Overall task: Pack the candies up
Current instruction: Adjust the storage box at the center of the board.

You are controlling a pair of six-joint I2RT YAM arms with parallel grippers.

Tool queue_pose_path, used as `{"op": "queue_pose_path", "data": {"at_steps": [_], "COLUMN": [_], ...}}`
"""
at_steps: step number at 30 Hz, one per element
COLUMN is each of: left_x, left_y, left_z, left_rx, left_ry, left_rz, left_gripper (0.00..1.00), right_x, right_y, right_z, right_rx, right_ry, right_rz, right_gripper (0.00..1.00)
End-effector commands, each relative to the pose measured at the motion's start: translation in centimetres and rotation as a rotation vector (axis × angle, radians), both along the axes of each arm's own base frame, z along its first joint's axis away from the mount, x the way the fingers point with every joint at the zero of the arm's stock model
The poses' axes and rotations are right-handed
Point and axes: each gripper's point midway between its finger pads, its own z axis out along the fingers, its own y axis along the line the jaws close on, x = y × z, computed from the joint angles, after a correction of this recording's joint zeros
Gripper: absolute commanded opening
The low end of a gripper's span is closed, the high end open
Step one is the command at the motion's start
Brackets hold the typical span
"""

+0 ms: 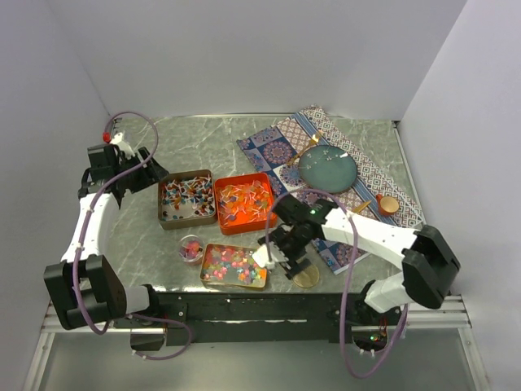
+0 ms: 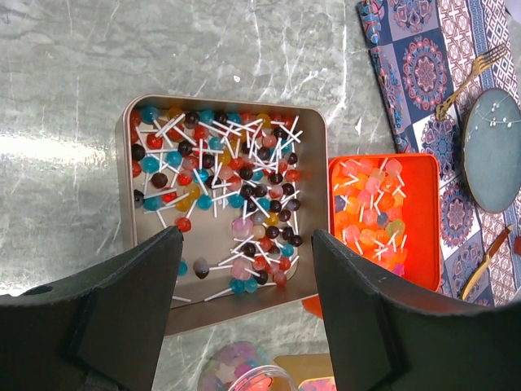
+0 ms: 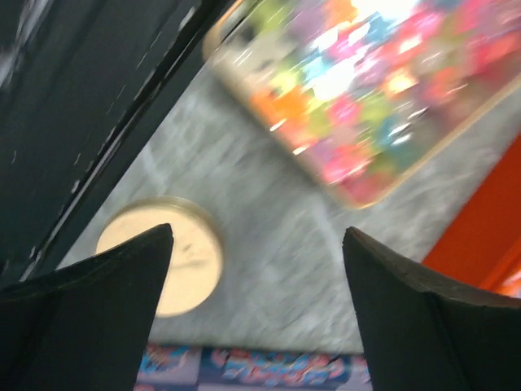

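Note:
Multicoloured jelly candies (image 1: 234,265) fill a shallow gold tin at the table's front; they show blurred in the right wrist view (image 3: 366,90). A small clear jar (image 1: 192,247) left of that tin holds a few jellies, and it shows in the left wrist view (image 2: 240,371). A brown tin (image 1: 186,198) and an orange tin (image 1: 244,201) hold lollipops (image 2: 236,171). My right gripper (image 1: 281,259) is open and empty, low over bare table between the gold tin and a round gold lid (image 3: 167,257). My left gripper (image 1: 153,177) is open and empty, held high by the brown tin's back left corner.
A patterned cloth (image 1: 285,147) lies at the back right with a blue plate (image 1: 327,169), a gold fork (image 2: 472,77) and a small orange bowl (image 1: 388,204). White walls close in the table on three sides. A black rail (image 1: 260,305) runs along the front edge.

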Motion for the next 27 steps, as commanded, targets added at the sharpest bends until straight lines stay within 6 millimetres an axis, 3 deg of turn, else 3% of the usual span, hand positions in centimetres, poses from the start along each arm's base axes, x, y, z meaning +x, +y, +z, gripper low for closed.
{"op": "queue_pose_path", "data": {"at_steps": [1,2,5,6,8,9,11,16,19,27], "left_x": [0.1,0.0,-0.3,-0.4,-0.6,-0.6,-0.6,-0.9,-1.2,-1.4], "left_y": [0.3,0.4,0.1,0.1,0.0,-0.1,-0.1,0.1,0.2,0.2], "left_z": [2.0,2.0,1.9,1.7,1.4,1.5,1.6,1.8,2.0,1.2], "left_rx": [0.021,0.022,0.014,0.009,0.004,-0.002,-0.002,0.01,0.014,0.005], "left_ry": [-0.067,-0.067,-0.07,-0.07,-0.071,-0.077,-0.084,-0.089,-0.092,-0.062], "left_rz": [0.005,0.009,0.003,0.006,0.006,0.005,0.008,0.015,0.021,0.016], "left_gripper": [0.71,0.71,0.71,0.71,0.71,0.71,0.71,0.71,0.72,0.71], "right_x": [0.6,0.6,1.2,1.0,1.2,1.1,1.5,1.2,2.2,8.4], "right_y": [5.2,5.9,7.7,8.0,9.0,9.5,10.2,11.6,11.8,13.0], "right_z": [4.1,4.5,5.3,4.4,4.7,3.5,3.5,0.6,-1.3,-2.5], "right_rx": [0.124,0.142,0.159,0.122,0.097,0.051,0.023,-0.066,-0.113,-0.071], "right_ry": [0.113,0.119,0.12,0.143,0.158,0.191,0.19,0.19,0.157,-0.017], "right_rz": [-0.111,-0.112,-0.149,-0.149,-0.153,-0.179,-0.187,-0.21,-0.268,-0.48], "right_gripper": [0.75,0.7,0.41,0.2,0.03,0.0,0.0,0.0,0.0,0.0]}}
